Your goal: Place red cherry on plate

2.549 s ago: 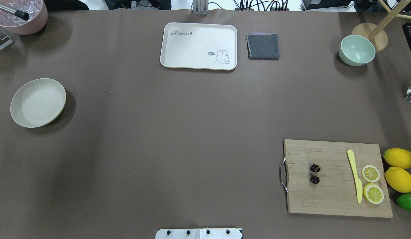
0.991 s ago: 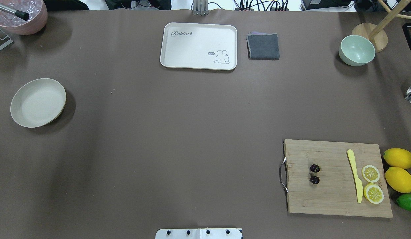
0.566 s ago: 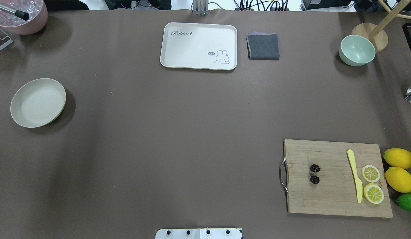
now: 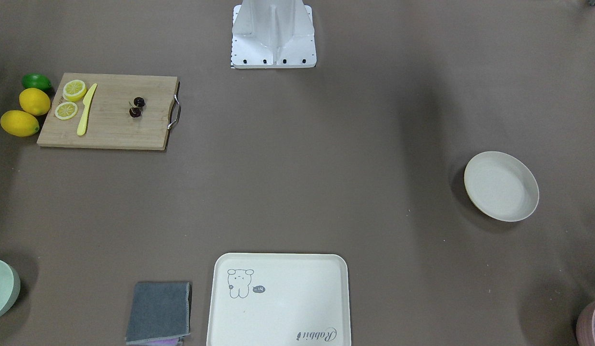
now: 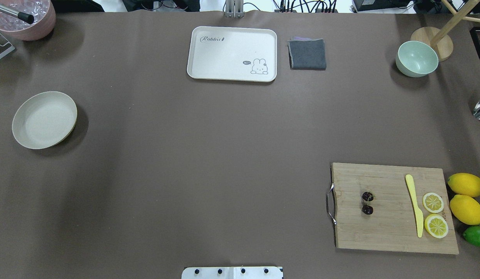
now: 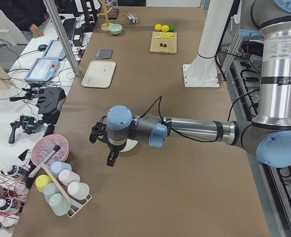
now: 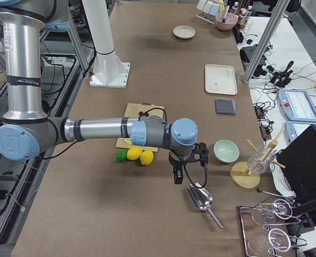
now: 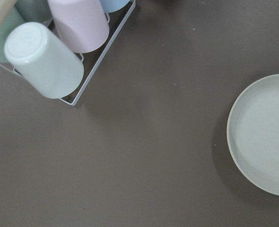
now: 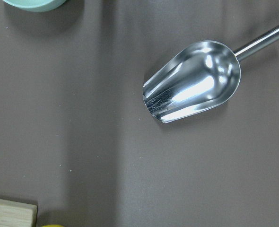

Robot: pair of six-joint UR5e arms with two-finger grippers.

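Red cherries lie on a wooden cutting board (image 5: 383,232) at the tabletop's (image 5: 224,155) right, untouched, well apart from the empty plate (image 5: 44,120) far left. Left fingers (image 6: 111,159) hang beside the plate, right fingers (image 7: 177,175) over a metal scoop (image 9: 194,80); both pairs are parted.

The red cherries (image 5: 367,210) on cutting board (image 5: 383,232) — plate (image 5: 44,120) well apart.

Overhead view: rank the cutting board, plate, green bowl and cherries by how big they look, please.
1. cutting board, clearly largest
2. plate
3. green bowl, smaller than the plate, though it sits farther from the camera
4. cherries, by far the smallest
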